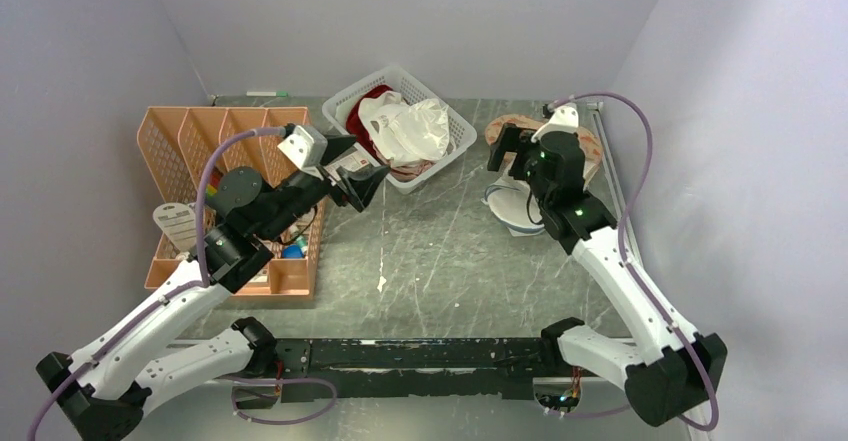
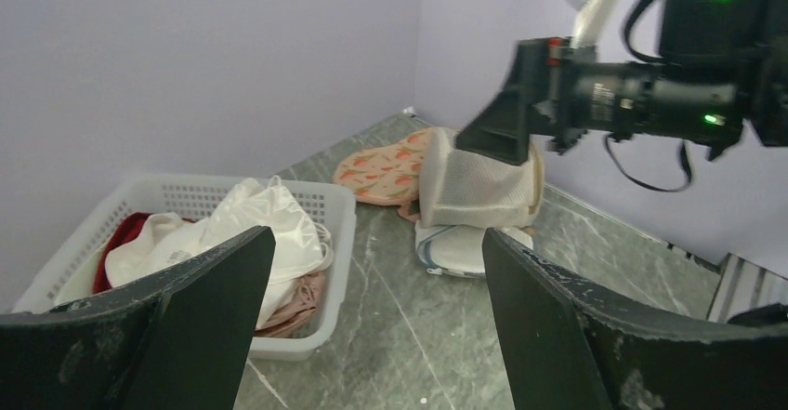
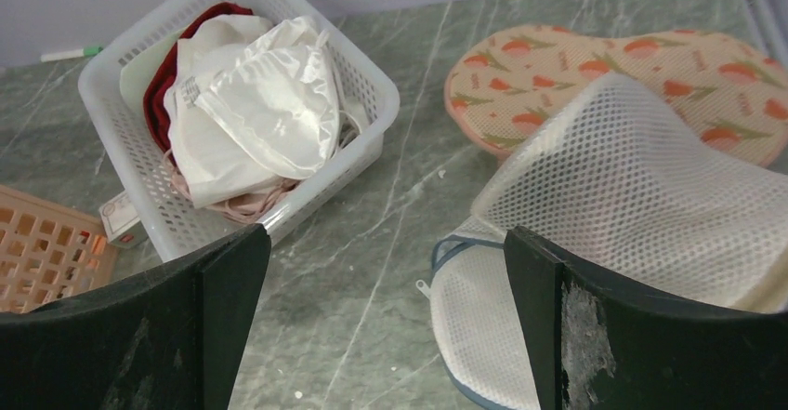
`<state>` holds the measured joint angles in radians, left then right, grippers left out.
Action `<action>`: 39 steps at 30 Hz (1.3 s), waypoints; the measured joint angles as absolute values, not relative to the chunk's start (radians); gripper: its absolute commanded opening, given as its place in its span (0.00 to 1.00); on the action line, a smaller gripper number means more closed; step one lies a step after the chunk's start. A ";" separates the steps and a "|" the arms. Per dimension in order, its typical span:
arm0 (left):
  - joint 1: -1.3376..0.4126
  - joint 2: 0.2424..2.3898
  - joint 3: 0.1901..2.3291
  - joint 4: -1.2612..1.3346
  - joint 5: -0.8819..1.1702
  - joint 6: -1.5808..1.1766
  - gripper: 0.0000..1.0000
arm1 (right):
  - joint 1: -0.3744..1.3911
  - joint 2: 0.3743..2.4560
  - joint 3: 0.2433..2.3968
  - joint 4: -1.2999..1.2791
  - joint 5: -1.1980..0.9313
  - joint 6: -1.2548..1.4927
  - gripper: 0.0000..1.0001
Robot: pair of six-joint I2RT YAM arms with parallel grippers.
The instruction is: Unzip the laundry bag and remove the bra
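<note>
The left gripper (image 2: 376, 243) and right gripper (image 3: 386, 243) gape empty. The laundry bag (image 3: 632, 61) lies upper right, partly behind the white mesh cylinder (image 3: 650, 196) (bra unseen), so jaws may snag mesh, not zipper.

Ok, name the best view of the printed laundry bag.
Right wrist: the laundry bag sits close, print mostly showing, near edge behind the mesh cylinder. Left wrist shows one lobe, farther off; top view: the right arm covers most.
</note>
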<state>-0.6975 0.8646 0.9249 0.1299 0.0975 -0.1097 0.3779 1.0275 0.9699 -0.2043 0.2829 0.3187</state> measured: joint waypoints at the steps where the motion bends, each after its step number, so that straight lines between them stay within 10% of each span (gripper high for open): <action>1: -0.719 0.865 0.925 0.130 0.087 -0.100 0.94 | 0.376 1.050 0.978 -0.204 0.275 0.331 1.00; 26: -0.829 0.907 0.900 0.138 -0.047 0.022 0.94 | 0.368 1.551 1.342 -0.305 0.236 0.276 1.00; 39: -0.829 0.907 0.887 0.146 -0.067 0.039 0.94 | 0.343 1.835 1.551 -0.312 0.434 0.154 0.80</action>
